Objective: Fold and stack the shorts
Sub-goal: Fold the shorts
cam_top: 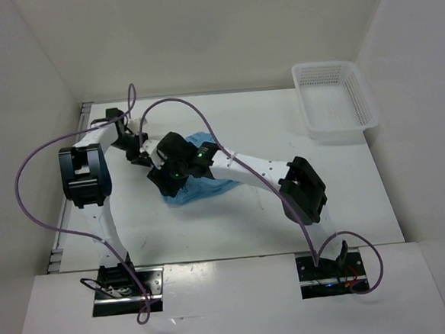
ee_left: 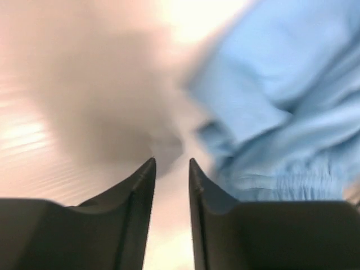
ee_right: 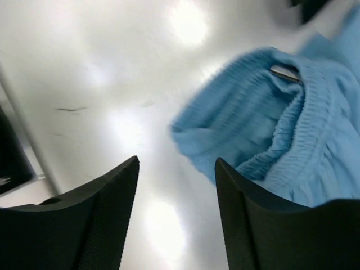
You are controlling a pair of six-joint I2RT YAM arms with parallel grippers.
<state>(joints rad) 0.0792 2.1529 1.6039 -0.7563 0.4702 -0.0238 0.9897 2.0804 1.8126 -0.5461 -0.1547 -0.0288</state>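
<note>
My left gripper (ee_left: 171, 163) holds its two black fingers a narrow gap apart, with nothing between them. My right gripper (ee_right: 176, 162) stands wider and is also released and empty. Both hang low over the white table (cam_top: 249, 219), near its middle. Just beyond and to the right of each pair of fingers lie the light blue soft cloth shorts (cam_top: 206, 189), crumpled in a heap with the gathered elastic waistband showing. A white plastic mesh basket (cam_top: 332, 102) sits at the far right corner, well apart.

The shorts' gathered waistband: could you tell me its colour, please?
The waistband is light blue, clearest in the right wrist view.
</note>
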